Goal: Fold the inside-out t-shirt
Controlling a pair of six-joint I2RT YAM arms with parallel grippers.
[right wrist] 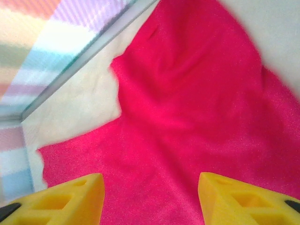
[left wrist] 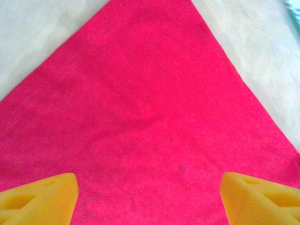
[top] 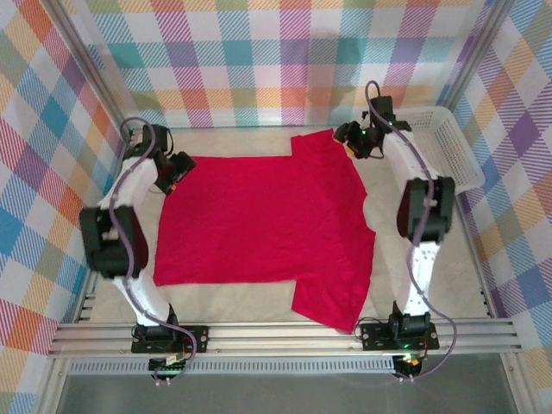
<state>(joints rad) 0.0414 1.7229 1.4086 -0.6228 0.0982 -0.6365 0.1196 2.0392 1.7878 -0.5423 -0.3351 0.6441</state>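
The left gripper (left wrist: pixel 149 185) is held open and the right gripper (right wrist: pixel 150 187) partly open, both empty, above the t-shirt (top: pixel 259 216) spread on the table (top: pixel 466 259).

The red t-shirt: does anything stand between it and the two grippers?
Nothing visible does. The left gripper is open over the far left corner of the t-shirt, and the right gripper is partly open over its far sleeve. The white basket sits off to the right, apart from the cloth.
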